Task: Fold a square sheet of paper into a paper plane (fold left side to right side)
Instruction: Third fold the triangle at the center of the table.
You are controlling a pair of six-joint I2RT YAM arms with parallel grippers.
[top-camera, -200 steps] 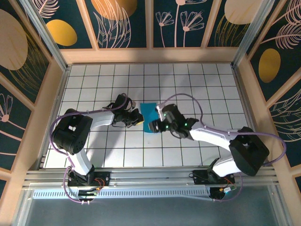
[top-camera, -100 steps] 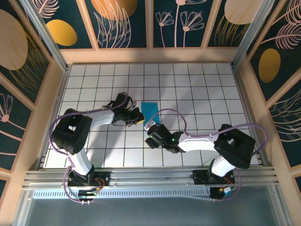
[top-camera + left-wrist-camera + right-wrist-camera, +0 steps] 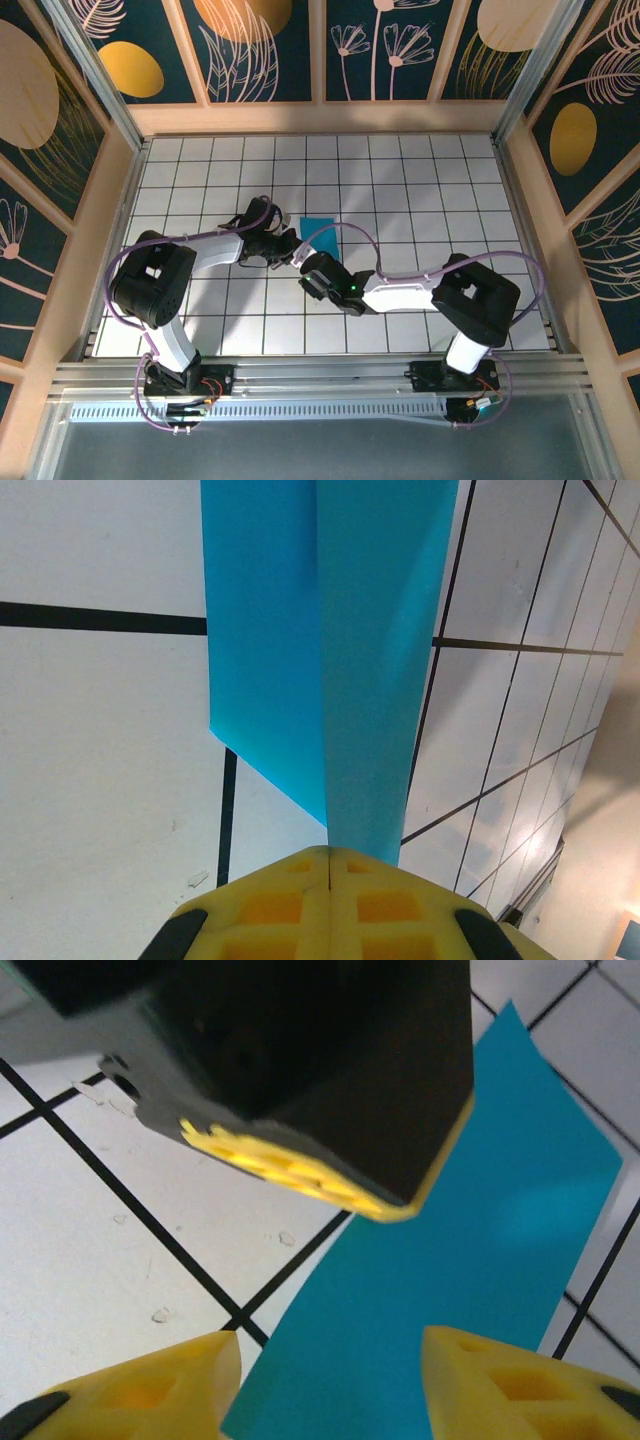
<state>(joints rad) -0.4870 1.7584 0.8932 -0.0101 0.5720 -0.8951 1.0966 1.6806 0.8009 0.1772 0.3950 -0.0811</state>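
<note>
Moved: the right arm has swung from the right of the paper round to its near side, its elbow now drawn in toward the bench's middle. The left arm and the paper have kept their place.
Left end effector (image 3: 329, 865): clenched on the paper (image 3: 300, 630). In the left wrist view the two yellow pads meet with no gap and the sheet's near end runs in between them.
Left end effector, from above (image 3: 288, 250): at the paper's left near edge, reaching in from the bench's left side.
Right end effector (image 3: 330, 1390): released. Its two yellow fingertips (image 3: 150, 1390) stand apart, gripping nothing, with the sheet's near corner in the gap.
Right end effector, from above (image 3: 308, 270): just beside the left one, on its near side, pointing toward the far edge.
What it faces: the left end effector's black body with its yellow pad (image 3: 300, 1070), set on the paper's (image 3: 450, 1260) left edge.
Paper, place (image 3: 321, 230): about the middle of the bench, a narrow strip running near to far. Its near end is hidden under the two end effectors.
Paper, shape: bright cyan, with a straight fold line down its length. The half to the left of the line is brighter and ends in a slanted edge short of the pads.
Bench (image 3: 420, 190): white tiles with dark grid lines, walled by a wooden frame.
</note>
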